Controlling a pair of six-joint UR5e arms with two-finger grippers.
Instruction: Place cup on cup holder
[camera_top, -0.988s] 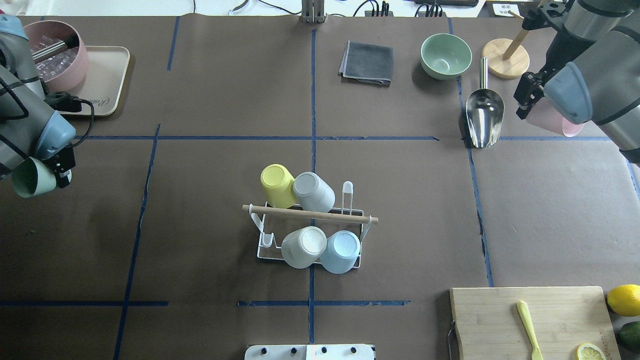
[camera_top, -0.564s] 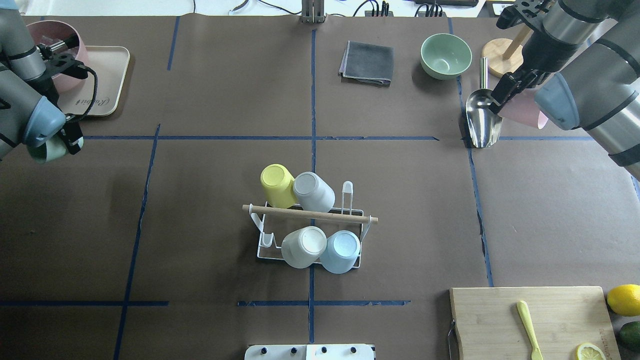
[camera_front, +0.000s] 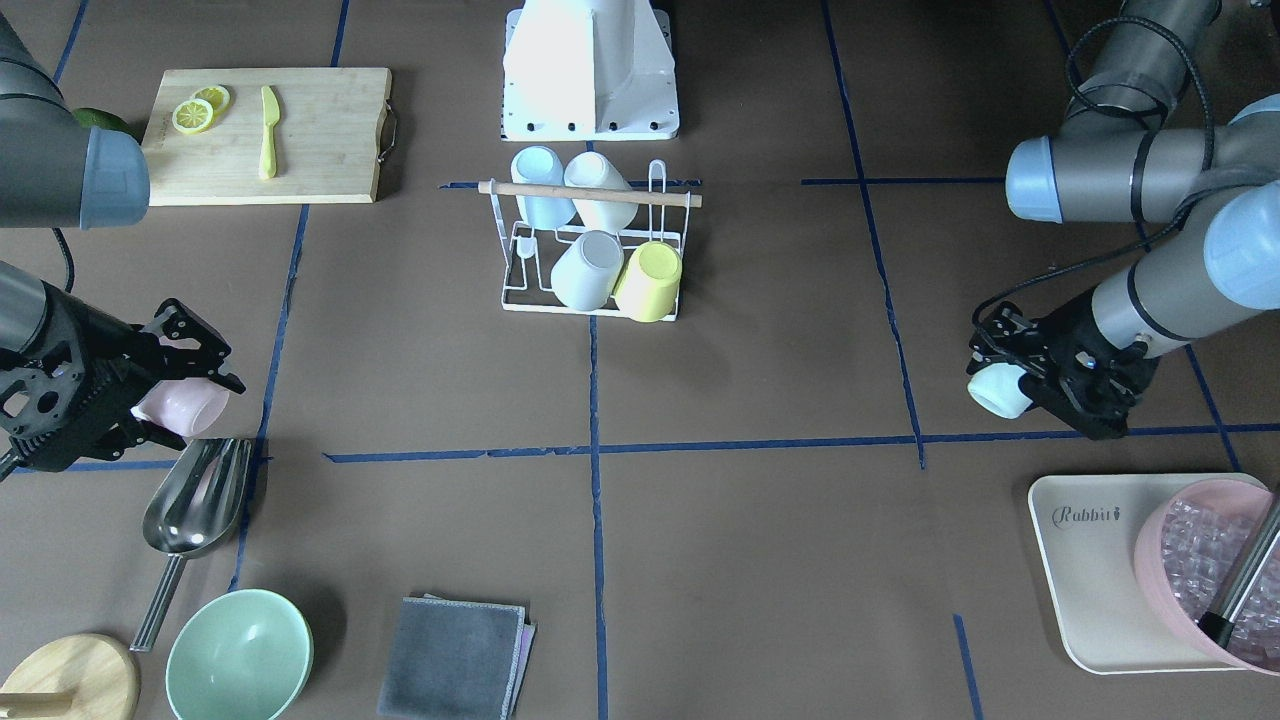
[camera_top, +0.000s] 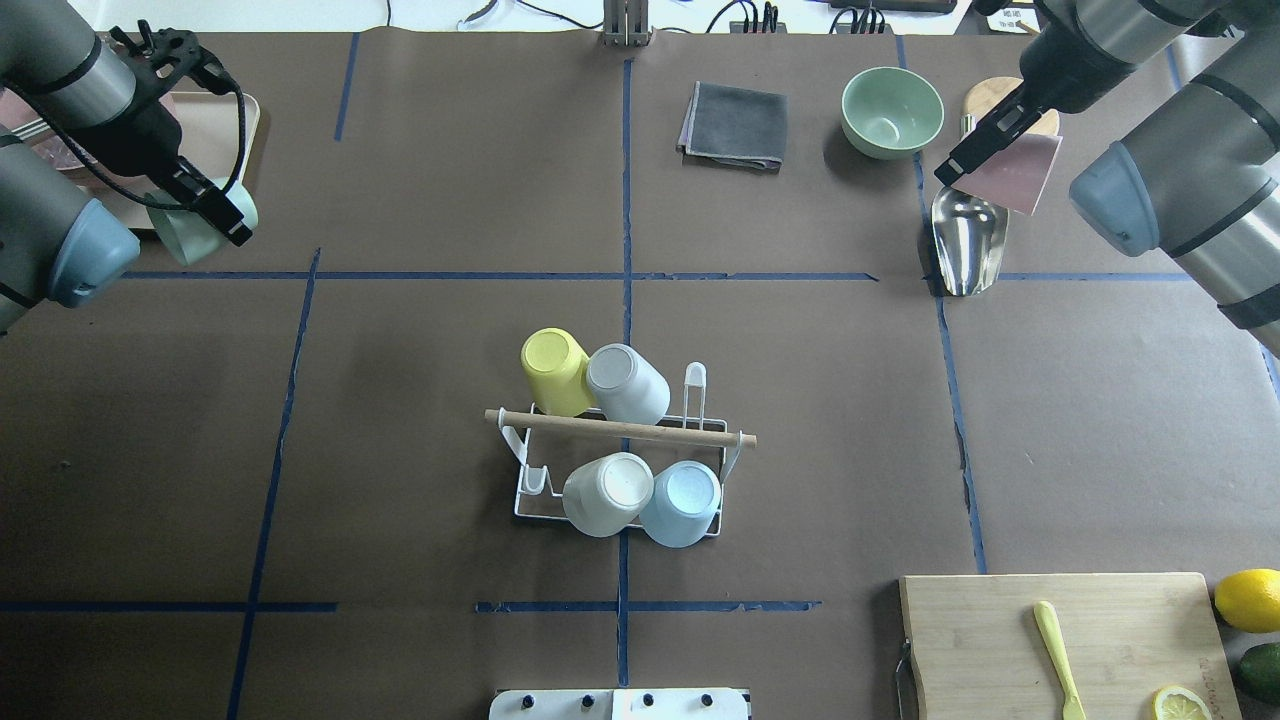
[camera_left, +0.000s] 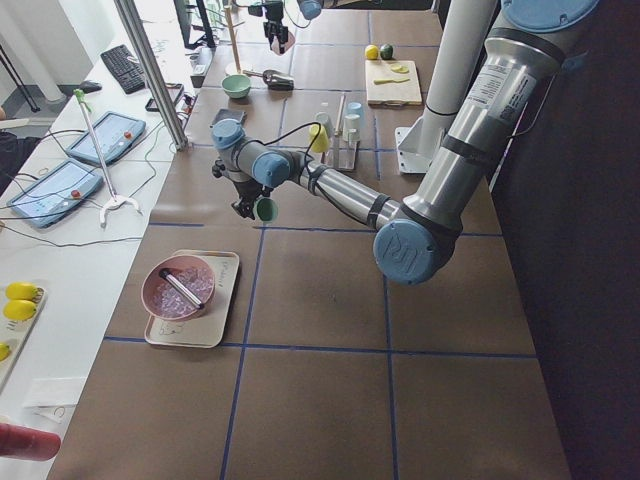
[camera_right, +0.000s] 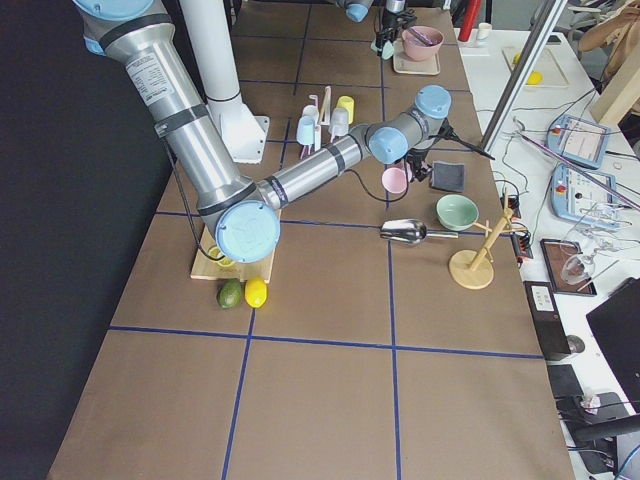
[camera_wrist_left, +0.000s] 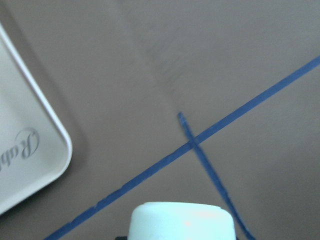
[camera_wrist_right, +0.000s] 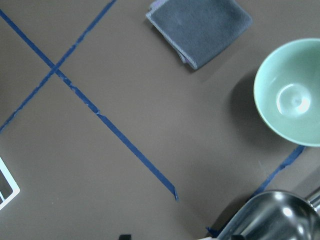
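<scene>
The white wire cup holder (camera_top: 620, 433) with a wooden rod handle stands mid-table and also shows in the front view (camera_front: 590, 195). It bears a yellow cup (camera_top: 553, 368), a grey cup (camera_top: 626, 382), a white cup (camera_top: 607, 492) and a light blue cup (camera_top: 683, 501), all upside down. My left gripper (camera_top: 213, 213) is shut on a pale green cup (camera_top: 185, 233) above the table, far left of the holder; this cup fills the bottom of the left wrist view (camera_wrist_left: 182, 222). My right gripper (camera_top: 985, 148) is shut on a pink cup (camera_top: 1015, 170) above the metal scoop, far right.
A beige tray (camera_front: 1090, 560) holds a pink bowl of ice (camera_front: 1205, 560) at the far left. A metal scoop (camera_top: 966, 235), green bowl (camera_top: 891, 110), grey cloth (camera_top: 735, 125) and wooden stand (camera_top: 1000, 95) lie at the back. A cutting board (camera_top: 1060, 645) lies front right.
Both arms have swung toward the far side of the table and inward, each with its cup. The left gripper moved up and right, the right gripper up and left.
</scene>
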